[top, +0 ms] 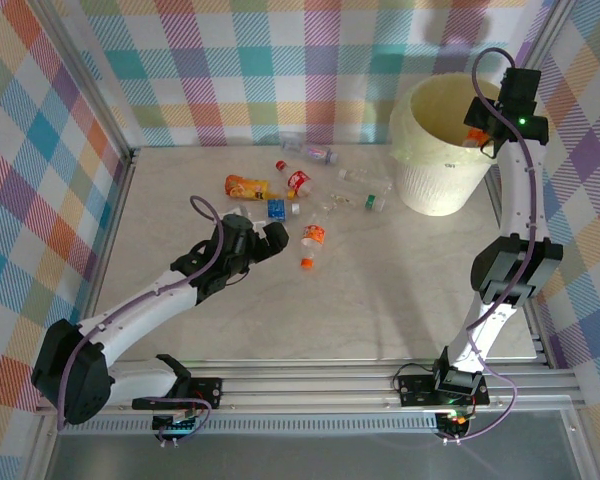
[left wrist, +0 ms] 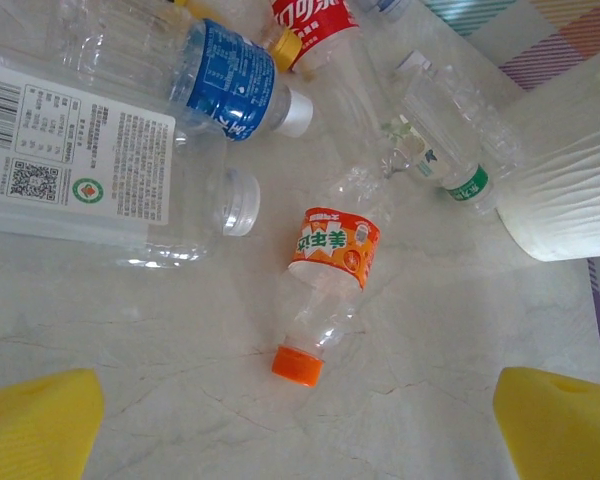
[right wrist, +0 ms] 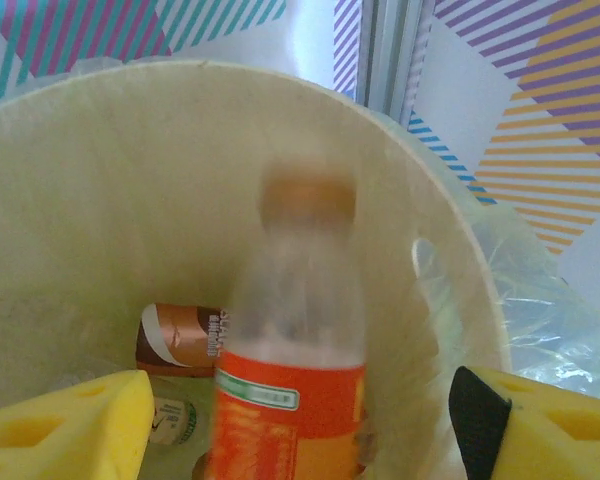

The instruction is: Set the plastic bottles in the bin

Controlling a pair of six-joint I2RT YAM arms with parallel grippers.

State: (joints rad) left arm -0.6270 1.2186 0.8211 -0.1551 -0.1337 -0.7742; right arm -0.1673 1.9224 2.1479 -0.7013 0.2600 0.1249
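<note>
**Visibility limits.** In the right wrist view, the orange-labelled bottle (right wrist: 298,380) was blurred. Its print could not be read, and its base was cut off by the lower frame edge. It stood cap-up inside the mouth of the bin (right wrist: 100,180), between the fingers (right wrist: 70,430) of the right gripper (right wrist: 300,440). These fingers were spread, with a clear gap on each side of the bottle, and neither touched it. What supported the bottle from below could not be determined. Deeper in the bin, a brown-labelled bottle (right wrist: 178,335) lay partly hidden behind it.

In the left wrist view, the left gripper (left wrist: 300,430) had its fingers cut off at the bottom corners. They were spread wide and held nothing.

**Surroundings.** The other bottles lay on their sides on the table (top: 380,300), left of the bin:
- The orange-capped bottle (left wrist: 325,275) lay just ahead of the left gripper.
- The blue-labelled bottle (left wrist: 230,80) lay beyond it.
- The white-labelled bottle (left wrist: 80,150) was cropped at the left edge.
- The red-labelled bottle (left wrist: 315,25) was cropped at the top.
- The green-labelled bottle (left wrist: 450,160) lay close to the bin wall.
- The orange-filled bottle (top: 248,185) lay further left.

**Materials.** The bottles on the table were clear, thin-walled and ribbed. The bin was round and pale cream, with a vertically ribbed outer wall. A thin translucent bag (right wrist: 550,320) was crumpled over its rim. The table surface was pale and marbled.
</note>
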